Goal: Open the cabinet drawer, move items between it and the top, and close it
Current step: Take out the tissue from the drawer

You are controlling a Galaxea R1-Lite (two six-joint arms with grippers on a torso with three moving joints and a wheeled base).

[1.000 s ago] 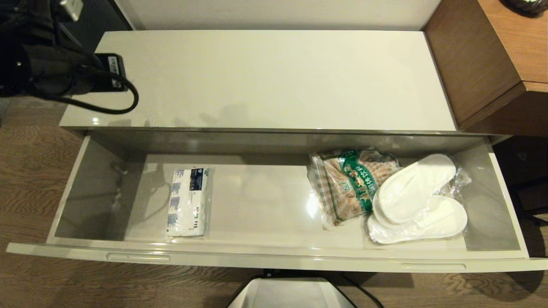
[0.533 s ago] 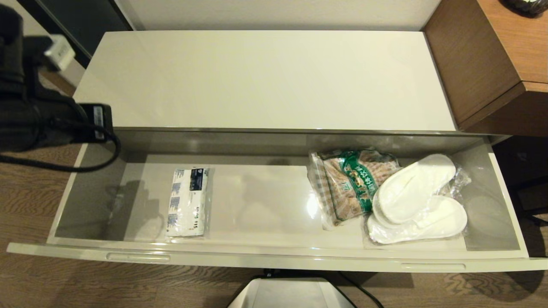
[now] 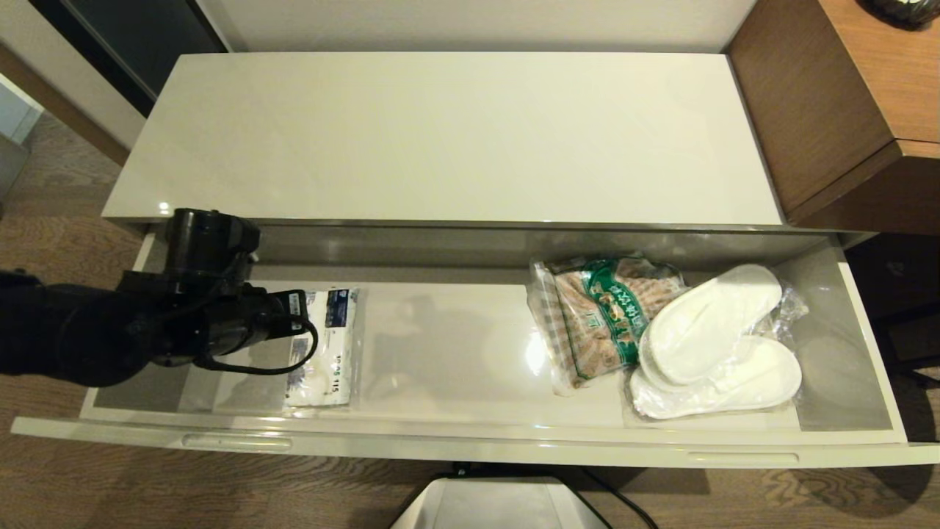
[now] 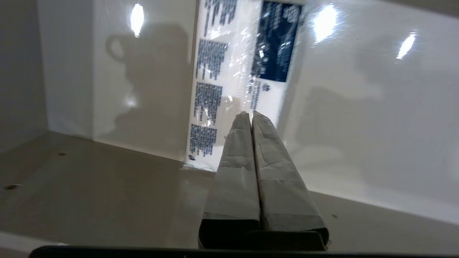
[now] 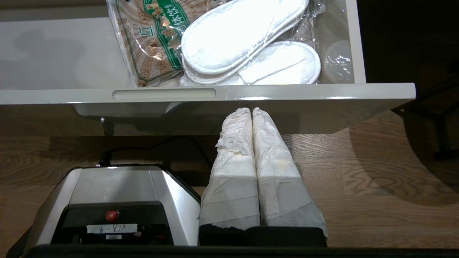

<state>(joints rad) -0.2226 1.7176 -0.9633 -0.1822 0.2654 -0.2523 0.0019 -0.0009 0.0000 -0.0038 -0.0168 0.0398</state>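
Observation:
The cabinet top (image 3: 455, 132) is bare. The drawer (image 3: 470, 444) below it stands pulled out. On its floor at the left lies the flat white pack with blue print (image 3: 334, 353); at the right lies a pair of white slippers in clear plastic (image 3: 720, 345). My black left arm (image 3: 147, 327) reaches in over the drawer's left end and covers the pack's left edge. In the left wrist view my left gripper (image 4: 249, 114) is shut, holding nothing, its tips over the pack (image 4: 222, 71). My right gripper (image 5: 251, 109) is shut and parked below the drawer front (image 5: 287, 92).
A snack bag with green print (image 3: 602, 308) lies against the slippers. A brown wood-grain desk unit (image 3: 830, 110) adjoins the cabinet's right end. My own base (image 3: 499, 503) sits on the wooden floor just before the drawer front.
My left arm has come down from beside the top's left end into the drawer's left part, ending over the white pack. Nothing else has moved.

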